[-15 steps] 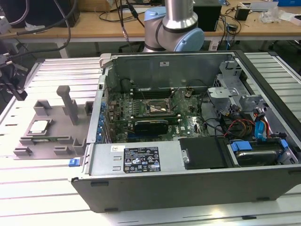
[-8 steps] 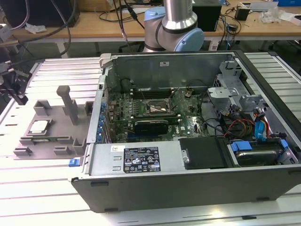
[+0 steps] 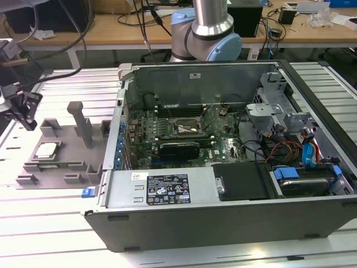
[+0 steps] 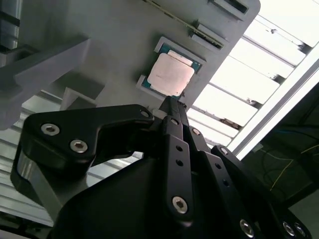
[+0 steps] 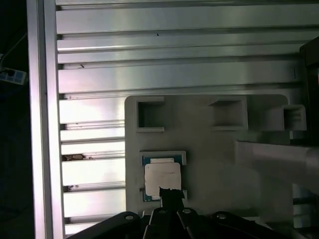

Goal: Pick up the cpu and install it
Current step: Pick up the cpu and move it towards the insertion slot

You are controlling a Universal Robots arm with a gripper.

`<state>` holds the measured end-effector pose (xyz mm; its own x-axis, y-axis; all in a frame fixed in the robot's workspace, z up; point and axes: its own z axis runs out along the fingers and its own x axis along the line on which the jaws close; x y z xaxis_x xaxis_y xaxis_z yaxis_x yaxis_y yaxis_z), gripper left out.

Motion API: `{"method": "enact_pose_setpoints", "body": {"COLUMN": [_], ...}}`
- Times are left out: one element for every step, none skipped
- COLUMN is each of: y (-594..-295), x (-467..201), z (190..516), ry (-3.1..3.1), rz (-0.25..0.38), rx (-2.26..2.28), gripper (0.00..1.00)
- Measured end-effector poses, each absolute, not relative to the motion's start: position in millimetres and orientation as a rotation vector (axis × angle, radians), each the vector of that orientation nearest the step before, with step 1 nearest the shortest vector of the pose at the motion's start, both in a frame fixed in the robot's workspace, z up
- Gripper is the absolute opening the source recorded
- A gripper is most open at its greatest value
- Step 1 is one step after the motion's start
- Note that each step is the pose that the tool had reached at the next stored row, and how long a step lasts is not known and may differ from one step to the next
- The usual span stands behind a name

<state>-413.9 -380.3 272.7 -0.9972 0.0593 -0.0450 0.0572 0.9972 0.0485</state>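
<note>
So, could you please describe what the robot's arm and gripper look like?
In the exterior view, the arm has a shiny silver metal tube and rounded joint housings with pale blue caps. In both wrist views, the gripper is matte black. It is built from flat, angular link plates dotted with round silver screw heads and narrows to a slim dark tip.

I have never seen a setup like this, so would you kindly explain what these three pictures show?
It is one robot arm working at a slotted metal table. The exterior view is from a camera off the arm; both wrist views ride on the arm and look past its black gripper. On the table stand an open computer case and a grey tray. The cpu, a small silver square, lies in the tray. The gripper hangs close to it; the cpu is not yet picked up.
</note>
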Motion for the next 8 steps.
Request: {"method": "enact_pose_setpoints", "body": {"y": [-380.3,-380.4,-380.3,-380.3,-380.3,-380.3,-380.3,-380.3], "x": [-413.9,-413.9,-413.9,-413.8,-413.9,-413.8,-413.8,-413.8], "z": [269.2,266.7,263.5,260.6,256.7,254.5,252.7,249.3], "ry": [3.093,3.093,3.094,3.094,3.094,3.094,3.094,3.094], "rz": [0.073,0.073,0.073,0.073,0.073,0.074,0.074,0.074], "rx": [0.085,0.082,0.077,0.074,0.070,0.067,0.065,0.061], "gripper": [0.11,0.11,0.11,0.11,0.11,0.11,0.11,0.11]}}
